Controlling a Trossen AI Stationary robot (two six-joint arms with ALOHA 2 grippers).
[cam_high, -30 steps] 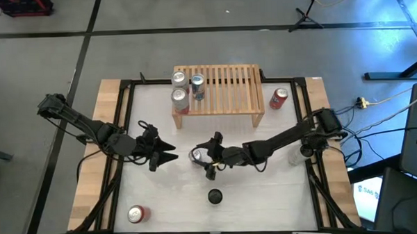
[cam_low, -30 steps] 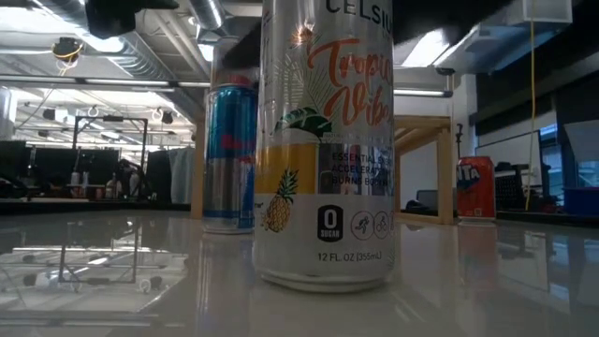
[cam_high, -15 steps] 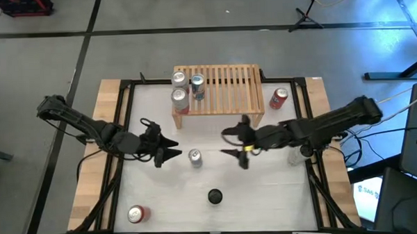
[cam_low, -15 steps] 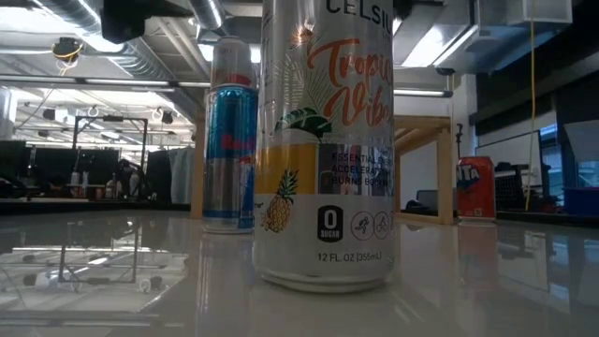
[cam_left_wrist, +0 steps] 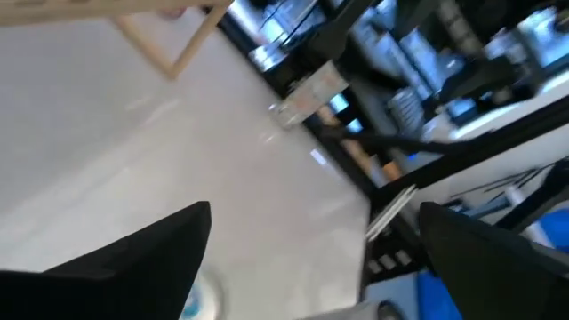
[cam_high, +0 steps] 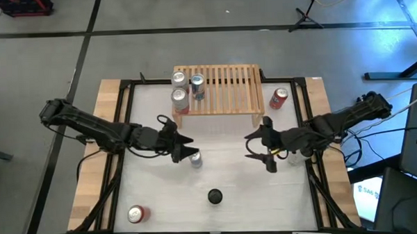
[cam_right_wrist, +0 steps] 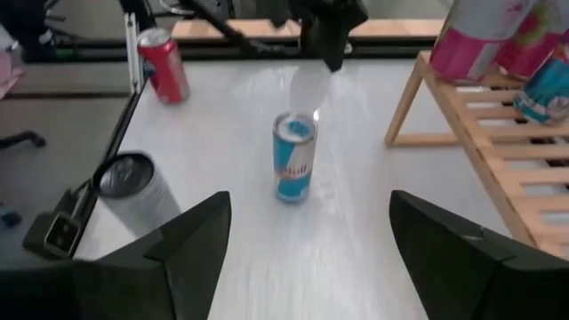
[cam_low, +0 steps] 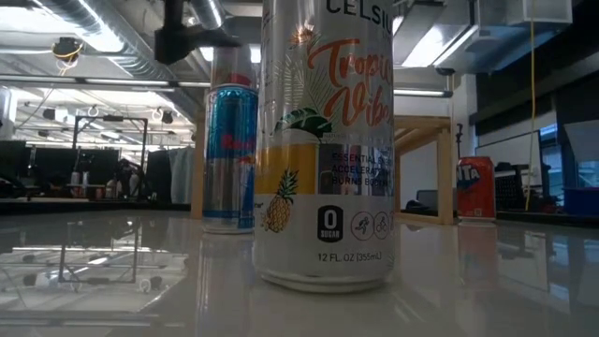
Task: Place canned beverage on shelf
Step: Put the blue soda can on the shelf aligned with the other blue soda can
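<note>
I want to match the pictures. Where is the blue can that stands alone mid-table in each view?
High: blue can mid-table, below the shelf.
Low: left, behind the big can.
Left wrist: only its top, at the bottom edge.
Right wrist: centre.
Shared landmark: the shelf.

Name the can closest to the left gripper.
The blue-and-silver can standing alone mid-table, right at the left gripper. The other cans sit on the shelf or near the table's edges.
</note>
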